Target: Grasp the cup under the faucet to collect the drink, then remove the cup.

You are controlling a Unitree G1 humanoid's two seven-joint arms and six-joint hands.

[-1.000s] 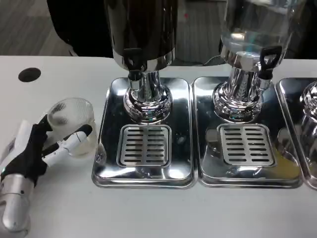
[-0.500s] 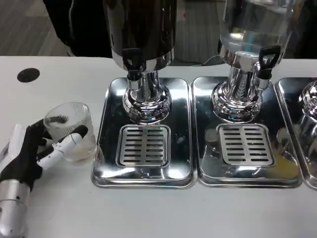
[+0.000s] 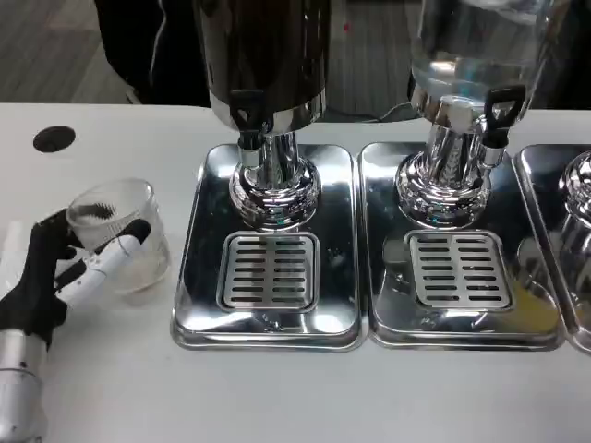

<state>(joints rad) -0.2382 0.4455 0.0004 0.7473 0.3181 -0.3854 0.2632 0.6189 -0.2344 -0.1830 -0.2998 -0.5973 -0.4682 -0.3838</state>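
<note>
A clear ribbed plastic cup (image 3: 125, 221) with a little pale liquid at its bottom stands on the white table, left of the left drip tray (image 3: 199, 277). My left hand (image 3: 57, 275) grips it from the left, with one finger across its front and the thumb behind its rim. The dark dispenser's black-handled faucet (image 3: 247, 115) hangs above the slotted grate (image 3: 270, 269), well to the right of the cup. Nothing stands on that grate.
A second dispenser with clear liquid has its faucet (image 3: 497, 109) over the middle tray's grate (image 3: 460, 269). A third tray (image 3: 554, 185) starts at the right edge. A black round hole (image 3: 54, 138) marks the table at the far left.
My left hand has drawn the cup a little farther left, away from the tray, and the forearm has slid down toward the picture's bottom-left corner.
</note>
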